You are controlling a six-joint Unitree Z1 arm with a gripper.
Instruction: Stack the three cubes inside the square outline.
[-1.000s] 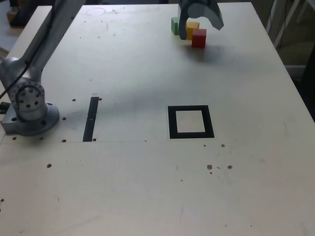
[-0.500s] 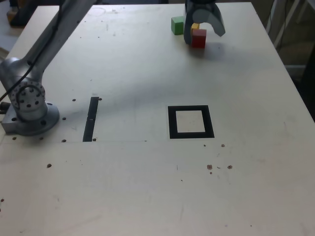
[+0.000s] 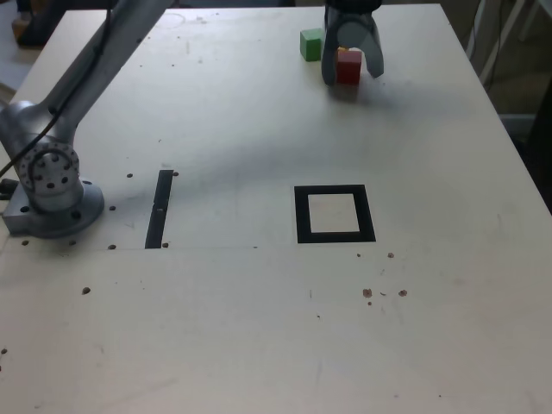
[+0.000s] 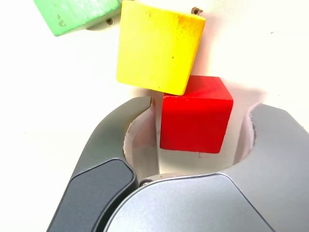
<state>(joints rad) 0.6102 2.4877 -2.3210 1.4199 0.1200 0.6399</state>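
At the bench's (image 3: 259, 129) far edge, the tool (image 3: 351, 69) stands spread around the red cube (image 4: 195, 118), gaps showing on both sides. The yellow cube (image 4: 157, 46) touches it just beyond; the green cube (image 3: 311, 43) sits further left in the exterior view. Close squarely without nudging yellow, then carry to the square outline (image 3: 334, 214), well nearer.

In the exterior view the grey jaws hide nearly all of the small matte yellow cube (image 4: 157, 46) near the surface's far edge. The wrist view's edge cuts off the small matte green cube (image 4: 77, 13).
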